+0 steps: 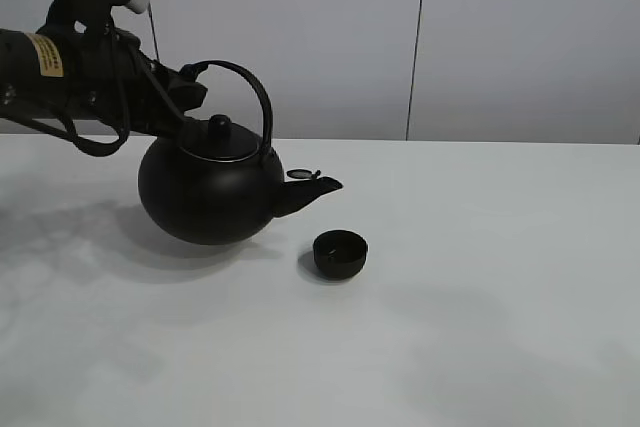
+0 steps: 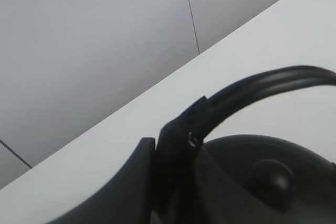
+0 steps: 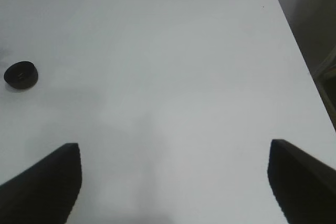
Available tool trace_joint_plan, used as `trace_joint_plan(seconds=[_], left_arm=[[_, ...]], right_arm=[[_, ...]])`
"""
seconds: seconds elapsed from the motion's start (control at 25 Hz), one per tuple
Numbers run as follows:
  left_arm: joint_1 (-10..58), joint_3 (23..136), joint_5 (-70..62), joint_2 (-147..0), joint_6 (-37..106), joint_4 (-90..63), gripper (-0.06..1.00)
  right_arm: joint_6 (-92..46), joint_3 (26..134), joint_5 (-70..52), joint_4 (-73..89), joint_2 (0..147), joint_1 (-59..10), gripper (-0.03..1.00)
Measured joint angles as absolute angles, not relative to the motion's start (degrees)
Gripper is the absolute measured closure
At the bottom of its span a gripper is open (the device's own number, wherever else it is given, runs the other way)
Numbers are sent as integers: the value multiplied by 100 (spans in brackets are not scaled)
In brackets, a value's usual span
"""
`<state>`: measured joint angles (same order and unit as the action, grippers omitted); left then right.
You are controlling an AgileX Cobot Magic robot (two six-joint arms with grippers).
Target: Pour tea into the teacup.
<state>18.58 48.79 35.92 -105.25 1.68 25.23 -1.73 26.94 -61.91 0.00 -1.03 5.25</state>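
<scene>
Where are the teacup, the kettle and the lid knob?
teacup [image 1: 340, 252]: exterior high view, inside of its bowl.
kettle [image 1: 205, 202]: exterior high view, round belly.
lid knob [image 1: 219, 127]: exterior high view, its top.

White matte table [image 1: 480, 327], plain surface, its far edge against a grey panelled wall [image 1: 500, 37]. One teacup [image 1: 340, 253] stands upright directly on it, near the centre. The black kettle [image 1: 210, 192] is close beside the cup and tilted spout-first toward it. Whether it touches the tabletop cannot be confirmed.

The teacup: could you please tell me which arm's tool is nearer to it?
Left. The left tool grips the kettle beside the teacup; the right tool hangs open over the table, farther away.
</scene>
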Motion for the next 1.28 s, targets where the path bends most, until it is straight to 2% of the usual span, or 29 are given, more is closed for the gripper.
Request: trace_joint_plan(seconds=[1.28], left_arm=[[1985, 5253, 3079, -10594, 438, 2706, 83]], right_arm=[[-173, 2694, -6198, 0, -103, 525, 31]])
